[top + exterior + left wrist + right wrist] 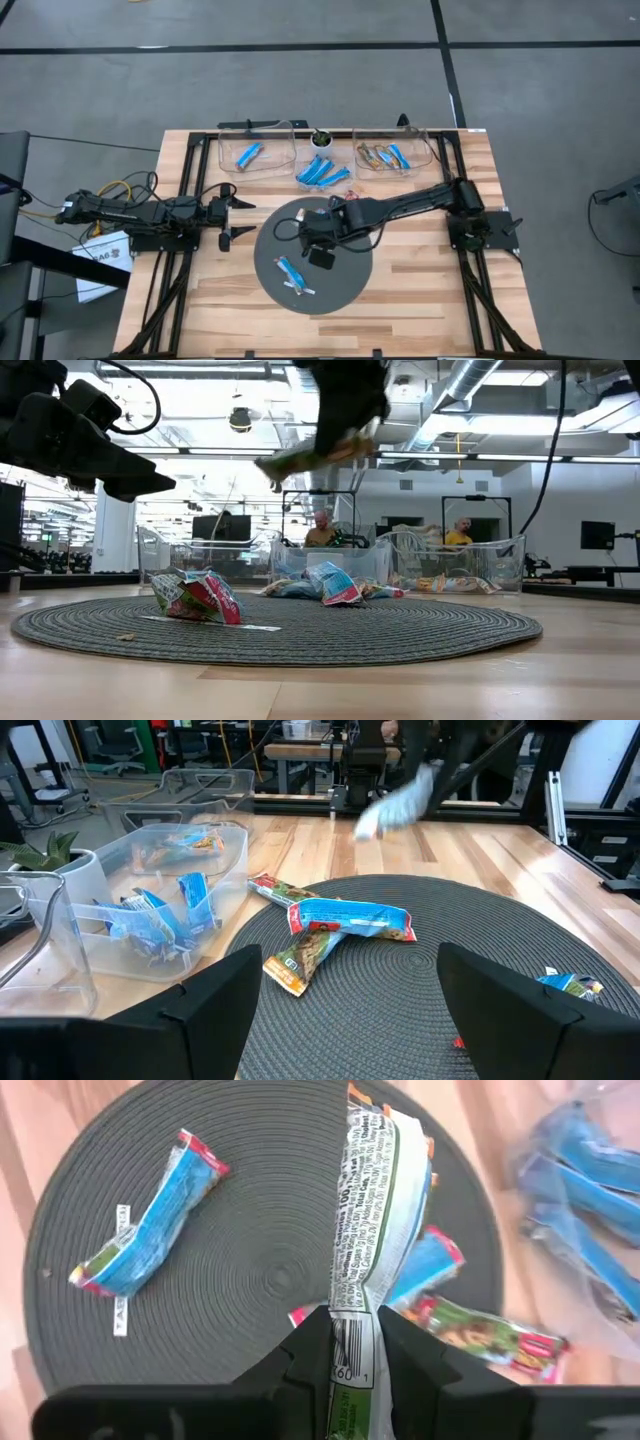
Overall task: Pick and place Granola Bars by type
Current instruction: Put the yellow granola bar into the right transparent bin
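An open workshop with two people lies beyond the wooden desk [420,280]. On its round grey mat [350,275], the right gripper [352,1342] pinches a granola bar [368,1210] aloft; the left gripper [232,218] gapes empty near the left edge.

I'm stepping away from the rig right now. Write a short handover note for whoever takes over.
Right gripper: shut on a granola bar, raised above the round mat.
Left gripper: open, empty, waiting at the mat's left edge.
Done: blue bars lie in the left bin and middle bin, mixed tan and blue ones in the right bin.
Left: place the held bar; one blue bar and a few others remain on the mat.
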Robot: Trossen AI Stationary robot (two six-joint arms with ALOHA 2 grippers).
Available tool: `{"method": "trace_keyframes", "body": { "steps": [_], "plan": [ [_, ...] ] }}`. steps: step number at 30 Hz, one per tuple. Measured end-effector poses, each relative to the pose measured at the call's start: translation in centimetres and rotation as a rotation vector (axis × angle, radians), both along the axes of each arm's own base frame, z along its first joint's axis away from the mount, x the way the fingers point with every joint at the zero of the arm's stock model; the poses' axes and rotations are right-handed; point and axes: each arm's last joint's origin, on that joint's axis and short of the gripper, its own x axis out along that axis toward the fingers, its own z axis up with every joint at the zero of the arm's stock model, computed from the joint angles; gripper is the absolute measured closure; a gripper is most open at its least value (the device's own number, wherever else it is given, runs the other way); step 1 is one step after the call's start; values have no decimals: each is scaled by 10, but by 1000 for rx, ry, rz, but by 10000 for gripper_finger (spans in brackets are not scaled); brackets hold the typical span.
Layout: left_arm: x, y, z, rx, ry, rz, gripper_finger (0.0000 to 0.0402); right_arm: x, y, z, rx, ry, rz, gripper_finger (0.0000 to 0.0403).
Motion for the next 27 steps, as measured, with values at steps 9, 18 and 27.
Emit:
{"method": "trace_keyframes", "body": {
  "steps": [9, 18, 27],
  "plan": [
    [0, 0, 0, 0, 0, 0, 107, -32, -9, 40, -14, 12, 18, 337],
    [0, 0, 0, 0, 0, 0, 107, -70, -17, 72, -30, 73, 17, 337],
    [0, 0, 0, 0, 0, 0, 107, -123, -33, 115, -42, 74, 18, 337]
  ]
}}
